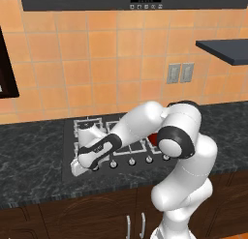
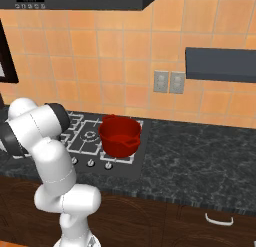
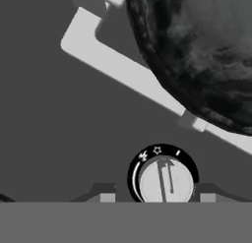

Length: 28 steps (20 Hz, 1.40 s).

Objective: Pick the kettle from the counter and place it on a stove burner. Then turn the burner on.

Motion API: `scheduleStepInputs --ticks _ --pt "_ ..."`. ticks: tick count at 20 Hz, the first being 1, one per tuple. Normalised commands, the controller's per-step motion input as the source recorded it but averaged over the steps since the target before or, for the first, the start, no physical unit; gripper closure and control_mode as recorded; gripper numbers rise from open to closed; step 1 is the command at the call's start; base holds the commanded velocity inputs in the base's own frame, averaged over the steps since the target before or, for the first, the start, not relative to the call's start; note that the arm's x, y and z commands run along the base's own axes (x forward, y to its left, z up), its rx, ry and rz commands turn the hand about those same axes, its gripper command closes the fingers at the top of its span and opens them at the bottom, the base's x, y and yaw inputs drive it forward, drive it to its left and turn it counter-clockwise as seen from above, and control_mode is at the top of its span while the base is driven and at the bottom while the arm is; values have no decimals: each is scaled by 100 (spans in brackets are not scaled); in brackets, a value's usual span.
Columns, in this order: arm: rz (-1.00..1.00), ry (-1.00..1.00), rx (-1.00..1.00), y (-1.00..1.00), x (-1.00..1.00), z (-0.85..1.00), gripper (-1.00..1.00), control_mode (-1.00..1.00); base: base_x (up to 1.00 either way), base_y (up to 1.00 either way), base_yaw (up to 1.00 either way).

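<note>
My pincer [image 3: 154, 197] hangs over the stove's front-left knob [image 3: 165, 180], fingertips either side w/ clear gaps, open, gripping nothing. Kettle [image 3: 197, 50] sits on the grate [image 3: 123, 72] just behind. Red pot [image 2: 120, 135] on right burner.

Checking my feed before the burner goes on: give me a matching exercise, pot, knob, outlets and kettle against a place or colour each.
1 pot
2 knob
3 outlets
4 kettle

a on the tiled wall
b between the fingertips
c red
d over a grate

Pairs: 1c, 2b, 3a, 4d.
</note>
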Motion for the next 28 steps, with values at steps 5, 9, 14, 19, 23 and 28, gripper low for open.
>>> scheduleStepInputs --ticks 5,9,14,19,23,28 --pt "38 0 0 -19 0 -48 100 -100 0 0 0" --pt "39 0 0 -16 0 -50 100 -100 0 0 0" --pt "36 0 0 -12 -2 -43 100 -100 0 0 0" --pt "19 -5 0 -22 -35 -28 100 -100 0 0 0" --pt "4 -14 0 -17 -58 -31 100 -100 0 0 0" --pt "0 -15 0 -11 -65 -9 100 -100 0 0 0"
